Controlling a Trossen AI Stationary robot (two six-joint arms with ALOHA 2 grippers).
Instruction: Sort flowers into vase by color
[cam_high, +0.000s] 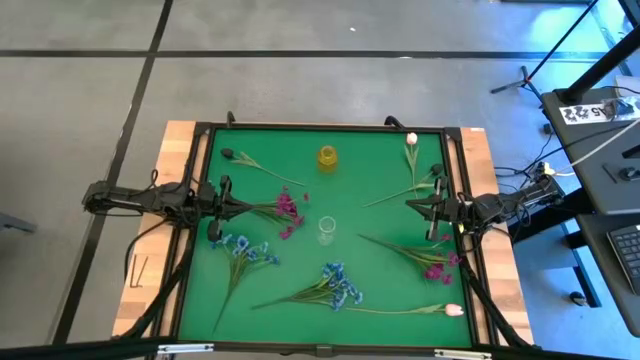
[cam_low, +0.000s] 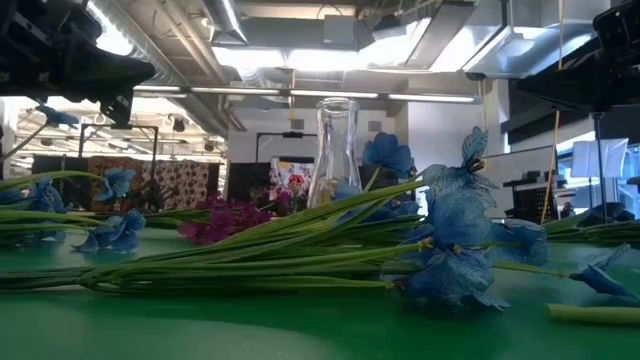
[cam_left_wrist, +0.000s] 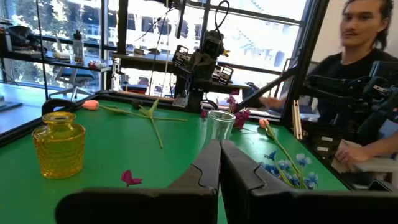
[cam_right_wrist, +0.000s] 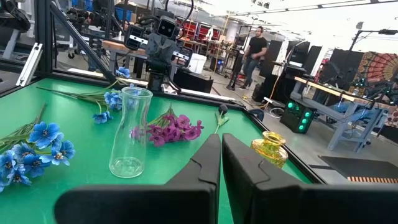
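While no stem is yet in either vase, sorting stands unstarted.

Left gripper (cam_high: 218, 207): parked at left edge of mat (cam_high: 300, 270), fingers together, holding nothing. Magenta spray (cam_high: 287, 208) just ahead of its tips, stem running roughly along the arm's line, blossoms pointing toward centre. Blue spray (cam_high: 243, 250) just beside, toward the near edge, stem slanting down-left. Dark tulip (cam_high: 228, 154) toward far-left corner.

Centre: clear vase (cam_high: 326, 230) upright mid-mat; yellow vase (cam_high: 328, 158) upright beyond it. Second blue spray (cam_high: 338, 284) near the front edge.

Right gripper (cam_high: 432, 208): parked at right edge, fingers together, empty. Second magenta spray (cam_high: 436, 265) and pink tulip (cam_high: 455, 310) toward the near edge; another pink tulip (cam_high: 411, 138) toward the far edge.

Judged: left arm nearer the first magenta spray; approach across the stem needed.

Second dark tulip near the right gripper. Low view blocked by blue blossoms; vase base hidden there.
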